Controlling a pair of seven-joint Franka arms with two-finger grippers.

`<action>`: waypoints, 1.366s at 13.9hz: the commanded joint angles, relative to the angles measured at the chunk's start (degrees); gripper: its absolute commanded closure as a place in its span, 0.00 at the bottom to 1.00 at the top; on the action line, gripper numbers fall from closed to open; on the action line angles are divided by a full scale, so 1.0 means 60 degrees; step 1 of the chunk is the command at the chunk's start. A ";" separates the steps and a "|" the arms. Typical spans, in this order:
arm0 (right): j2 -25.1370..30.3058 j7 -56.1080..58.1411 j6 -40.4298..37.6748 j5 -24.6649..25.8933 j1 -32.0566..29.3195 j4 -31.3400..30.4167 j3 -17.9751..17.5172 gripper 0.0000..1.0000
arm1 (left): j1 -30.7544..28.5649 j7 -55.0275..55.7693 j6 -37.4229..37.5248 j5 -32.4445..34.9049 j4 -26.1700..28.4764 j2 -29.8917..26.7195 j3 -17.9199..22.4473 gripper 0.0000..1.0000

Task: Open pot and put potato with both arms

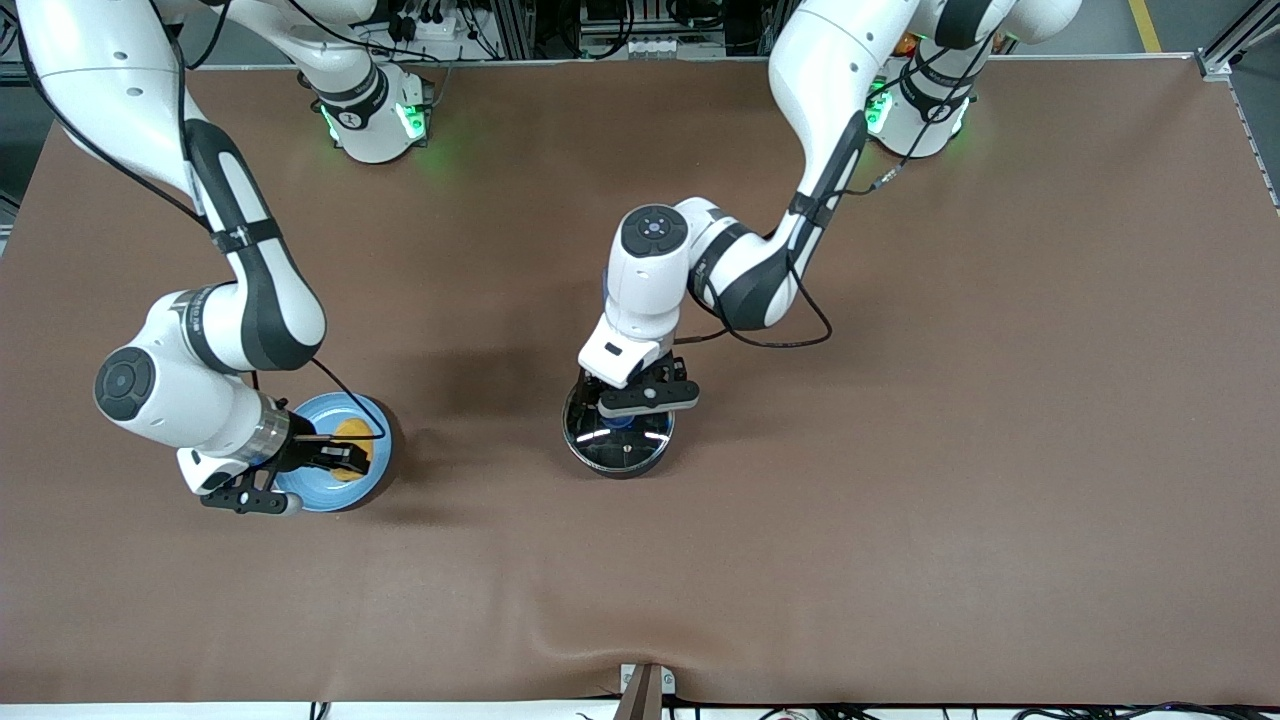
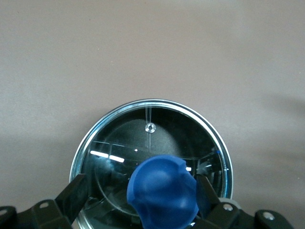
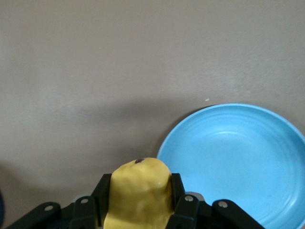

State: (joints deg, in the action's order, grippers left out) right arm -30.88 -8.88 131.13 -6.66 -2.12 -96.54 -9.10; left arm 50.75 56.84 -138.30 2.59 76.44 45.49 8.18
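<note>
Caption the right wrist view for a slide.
Right hand grips the yellow potato beside the light-blue plate.

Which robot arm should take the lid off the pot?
The left arm, most likely. Its tool already straddles the lid's blue knob on the pot, while the right tool is busy holding the potato over the plate.
</note>
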 commanded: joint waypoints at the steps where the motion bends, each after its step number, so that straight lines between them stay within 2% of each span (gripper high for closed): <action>1: 0.0269 -0.0467 -0.0131 -0.0194 -0.0028 -0.0111 -0.0270 1.00 | 0.0241 -0.0260 0.0185 -0.0110 -0.0479 0.0416 0.0378 0.00; 10: 0.0430 -0.0760 -0.0146 -0.0194 0.0147 -0.0125 -0.0373 1.00 | 0.0491 -0.0260 0.0111 -0.0329 -0.0889 0.0373 0.0394 0.00; 19: 0.0459 -0.1829 -0.0146 -0.0194 0.0703 -0.0125 -0.0373 1.00 | 0.0550 -0.0583 -0.0592 -0.0315 -0.0875 0.0885 0.0496 0.00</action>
State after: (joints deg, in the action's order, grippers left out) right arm -29.69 -17.78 131.01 -6.67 1.20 -96.54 -11.47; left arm 53.24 54.71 -140.90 2.23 72.87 49.13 10.04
